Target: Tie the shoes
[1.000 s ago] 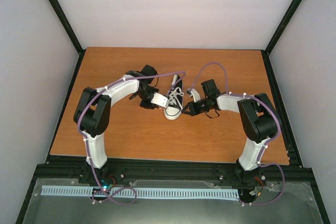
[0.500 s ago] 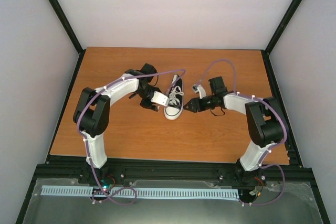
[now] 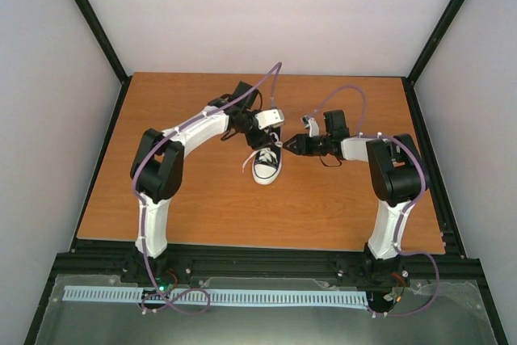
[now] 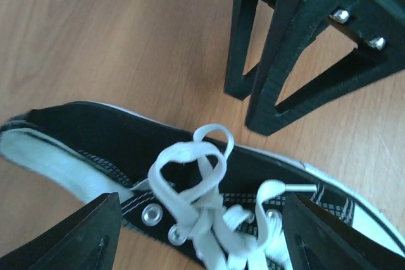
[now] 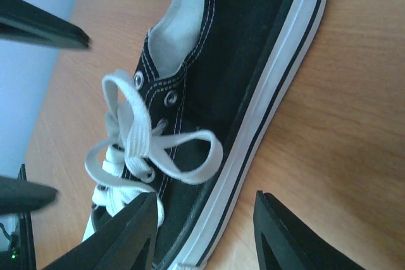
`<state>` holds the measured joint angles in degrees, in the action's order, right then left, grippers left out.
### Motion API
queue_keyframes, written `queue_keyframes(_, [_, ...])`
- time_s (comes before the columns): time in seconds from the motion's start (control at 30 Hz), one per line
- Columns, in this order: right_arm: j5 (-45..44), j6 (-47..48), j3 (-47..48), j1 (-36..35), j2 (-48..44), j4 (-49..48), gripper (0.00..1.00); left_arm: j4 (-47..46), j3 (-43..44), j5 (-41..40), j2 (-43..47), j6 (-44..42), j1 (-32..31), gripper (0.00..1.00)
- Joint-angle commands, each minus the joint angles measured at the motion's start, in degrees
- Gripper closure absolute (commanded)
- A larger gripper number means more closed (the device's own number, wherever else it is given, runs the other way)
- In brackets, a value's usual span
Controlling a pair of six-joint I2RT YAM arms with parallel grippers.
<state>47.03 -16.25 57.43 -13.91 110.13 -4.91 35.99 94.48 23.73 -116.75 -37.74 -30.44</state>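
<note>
The shoe [image 3: 266,166], a small black sneaker with a white sole, lies in the middle of the table with its toe toward the near edge. Its white laces [image 3: 265,153] form a loose bow. My left gripper [image 3: 262,140] hangs open over the shoe's far end. In the left wrist view the lace loops [image 4: 190,175] lie between its spread fingertips [image 4: 82,238], touching neither. My right gripper [image 3: 289,148] is open just right of the shoe. In the right wrist view a lace loop [image 5: 158,150] rests on the black canvas [image 5: 240,61] ahead of the open jaws, free.
The wooden table [image 3: 202,208] is walled by black frame posts and pale panels. Both arms arch in from the near edge, and purple cables loop above them. The right gripper's black fingers [image 4: 273,74] stand close beyond the shoe in the left wrist view.
Both grippers have opened and let go of the laces. The left arm has swung from the shoe's left side up to its far end. The right gripper has moved slightly toward the far edge.
</note>
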Motion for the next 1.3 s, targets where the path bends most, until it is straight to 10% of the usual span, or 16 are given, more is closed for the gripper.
queue_keyframes(0.0, [1.34, -3.43, 2.86, -0.09, 2.48, -6.36, 0.57, -5.87, 1.27, -0.5, -2.77, 9.6, -1.46, 0.26])
queue_keyframes(0.7, [4.44, -0.56, 6.42, -2.43, 7.0, -2.55, 0.63, -12.95, -2.74, -3.82, -4.77, 6.85, -2.44, 0.34])
queue_keyframes(0.83, [4.22, 0.43, 6.5, -2.39, 6.48, -0.85, 0.62, -13.48, -2.71, -3.7, -5.15, 5.9, -2.44, 0.44])
queue_keyframes(1.07, [3.88, 1.24, 6.31, -2.44, 5.75, 0.47, 0.91, -11.8, -2.1, -2.5, -4.48, 6.01, -2.44, 0.98])
queue_keyframes(1.27, [2.11, 2.96, 4.8, -2.2, 3.89, 2.32, 0.97, -8.74, 0.98, -7.57, -3.11, 6.91, -1.1, 0.99])
